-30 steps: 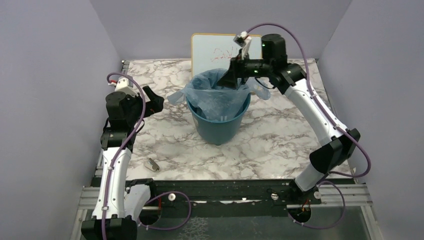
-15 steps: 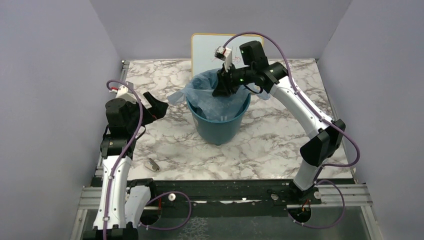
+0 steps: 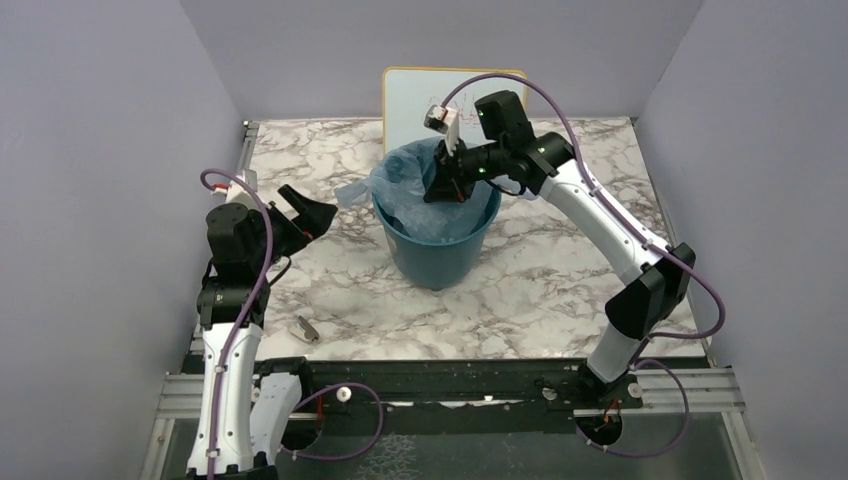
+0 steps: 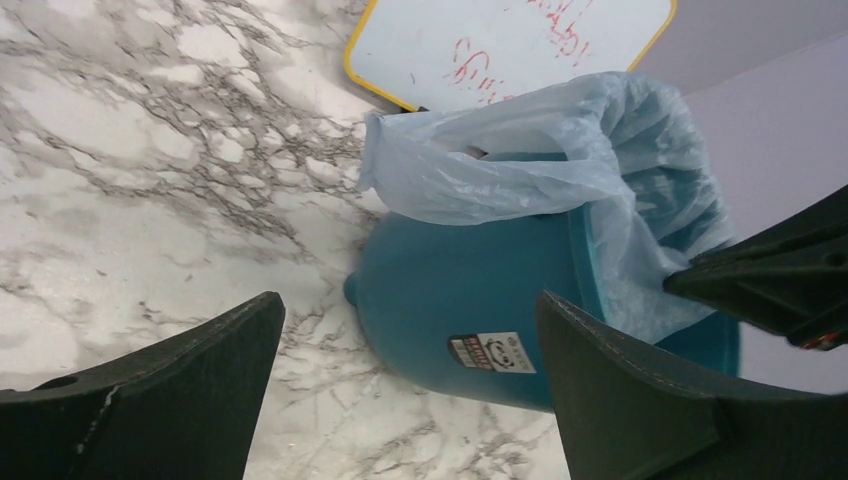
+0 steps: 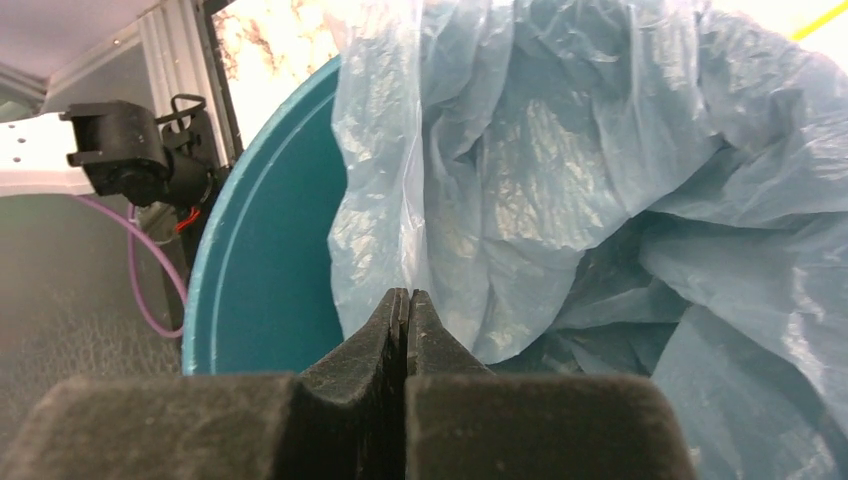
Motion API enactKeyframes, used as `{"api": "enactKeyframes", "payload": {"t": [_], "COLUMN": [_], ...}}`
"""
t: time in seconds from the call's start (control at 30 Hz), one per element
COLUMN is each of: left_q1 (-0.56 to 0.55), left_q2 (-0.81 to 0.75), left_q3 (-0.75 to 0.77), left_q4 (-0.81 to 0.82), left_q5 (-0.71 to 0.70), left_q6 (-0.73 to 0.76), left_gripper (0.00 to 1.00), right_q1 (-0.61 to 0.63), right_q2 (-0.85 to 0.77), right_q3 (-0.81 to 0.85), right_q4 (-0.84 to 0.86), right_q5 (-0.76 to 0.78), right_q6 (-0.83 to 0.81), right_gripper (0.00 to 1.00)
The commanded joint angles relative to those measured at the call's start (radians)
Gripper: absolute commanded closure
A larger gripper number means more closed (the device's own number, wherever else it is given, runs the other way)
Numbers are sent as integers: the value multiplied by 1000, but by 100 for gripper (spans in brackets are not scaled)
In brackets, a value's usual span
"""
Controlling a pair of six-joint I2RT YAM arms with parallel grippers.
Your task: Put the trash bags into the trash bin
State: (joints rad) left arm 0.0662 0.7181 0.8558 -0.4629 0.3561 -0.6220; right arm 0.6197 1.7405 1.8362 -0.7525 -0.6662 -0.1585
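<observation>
Your left gripper (image 3: 305, 215) sits nearest, jaws wide, empty, over bare marble table (image 3: 560, 290) left of the trash bin (image 3: 437, 250). Bin stands mid-table; trash bag (image 3: 420, 195) lines it, one flap hanging over the left rim. Right gripper (image 3: 440, 190) is inside the mouth, jaws pressed together, whether pinching film I can't tell. Whiteboard (image 3: 420, 100) just behind.

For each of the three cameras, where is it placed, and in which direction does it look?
Top external: high behind the arm bases, looking down at the table; both arms show.
Left wrist: on the left arm, facing the trash bin; left gripper open.
Right wrist: above the bin, facing the trash bag; right gripper shut.
All three share bin and bag.
</observation>
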Motion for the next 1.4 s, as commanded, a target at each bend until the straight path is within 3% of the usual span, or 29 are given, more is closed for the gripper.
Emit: {"api": "enactKeyframes", "payload": {"t": [0.0,0.3,0.6,0.8,0.9,1.03,1.17,1.27,1.37], "left_q1": [4,2,-36,-125,-141,-149,-154,-155,-155], "left_q2": [19,154,245,286,283,279,308,318,310], "left_q3": [57,22,40,26,-3,-60,-57,-56,-62], "left_q4": [85,386,363,362,369,425,440,444,453], "left_q5": [58,192,214,151,93,45,41,32,15], "left_q6": [-229,-660,-717,-755,-823,-907,-899,-897,-891], "left_gripper": [5,8,11,11,16,29,37,50,73], "right_q1": [23,28,28,29,28,28,28,28,28], "right_q2": [-64,-137,-127,-128,-129,-131,-132,-135,-134], "right_q3": [-26,-128,-118,-128,-129,-130,-127,-133,-140], "right_q4": [10,62,65,83,80,82,62,59,56], "right_q5": [-49,-14,-21,-31,-29,-38,-53,-83,-117], "right_q6": [7,7,-20,-20,-25,-36,-61,-68,-72], "right_gripper": [97,97,97,97,97,97,97,97,98]}}
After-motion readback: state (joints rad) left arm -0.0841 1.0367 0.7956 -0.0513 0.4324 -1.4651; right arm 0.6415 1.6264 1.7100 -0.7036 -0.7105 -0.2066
